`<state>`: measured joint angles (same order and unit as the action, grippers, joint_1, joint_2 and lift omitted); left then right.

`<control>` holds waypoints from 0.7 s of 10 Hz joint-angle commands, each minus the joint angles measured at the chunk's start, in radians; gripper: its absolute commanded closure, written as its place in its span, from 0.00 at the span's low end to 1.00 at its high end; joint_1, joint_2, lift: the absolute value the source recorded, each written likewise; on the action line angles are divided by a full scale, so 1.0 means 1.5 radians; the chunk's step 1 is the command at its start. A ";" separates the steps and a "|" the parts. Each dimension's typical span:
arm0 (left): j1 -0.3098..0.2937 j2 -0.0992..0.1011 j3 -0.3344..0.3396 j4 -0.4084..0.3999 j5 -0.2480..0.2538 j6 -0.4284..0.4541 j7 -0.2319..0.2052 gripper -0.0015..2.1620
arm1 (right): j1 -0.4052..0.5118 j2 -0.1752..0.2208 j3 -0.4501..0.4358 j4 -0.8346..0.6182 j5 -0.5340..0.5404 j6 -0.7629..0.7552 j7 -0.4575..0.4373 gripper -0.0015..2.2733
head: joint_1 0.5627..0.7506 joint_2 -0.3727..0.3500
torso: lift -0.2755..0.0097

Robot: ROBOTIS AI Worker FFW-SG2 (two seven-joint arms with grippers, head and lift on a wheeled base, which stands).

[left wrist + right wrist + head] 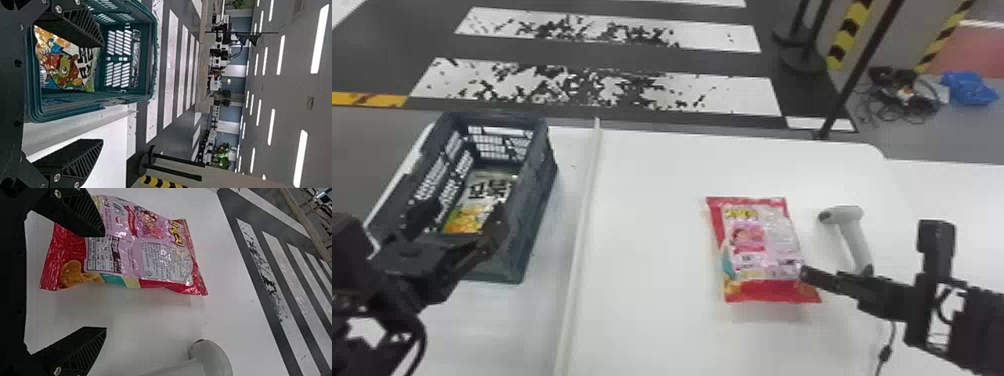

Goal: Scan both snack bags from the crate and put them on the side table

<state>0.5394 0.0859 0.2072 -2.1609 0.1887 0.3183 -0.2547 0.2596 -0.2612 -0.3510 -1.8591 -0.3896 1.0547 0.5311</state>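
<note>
Fingers point(80, 23) parted, left gripper point(102, 92) overhangs the crate point(537, 210), likely for the yellow bag point(482, 200); right gripper point(105, 281), also open, is by the red bag point(767, 245), likely for scanning.

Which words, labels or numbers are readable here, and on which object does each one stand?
None surely.
Snack bag in the crate: large dark letters, too unclear to quote.
Red-and-pink snack bag: yellow title letters, too unclear.
Its grey panel: fine print, too small to read.
</note>
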 commanded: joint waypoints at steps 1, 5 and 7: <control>-0.001 0.000 0.000 0.002 0.000 0.000 0.000 0.07 | -0.019 -0.007 0.016 0.017 0.003 0.020 0.006 0.04 | 0.70 0.45 | 0.66; -0.001 0.000 0.000 0.002 0.000 0.000 0.000 0.07 | -0.072 -0.023 0.050 0.101 0.001 0.074 0.068 0.11 | 0.70 0.50 | 0.66; -0.001 0.001 0.000 0.002 0.000 0.000 -0.001 0.07 | -0.084 -0.024 0.048 0.123 -0.006 0.074 0.086 0.88 | 0.70 0.52 | 0.66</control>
<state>0.5384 0.0873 0.2071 -2.1583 0.1887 0.3180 -0.2548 0.1379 -0.2982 -0.2782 -1.6832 -0.3945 1.1650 0.6606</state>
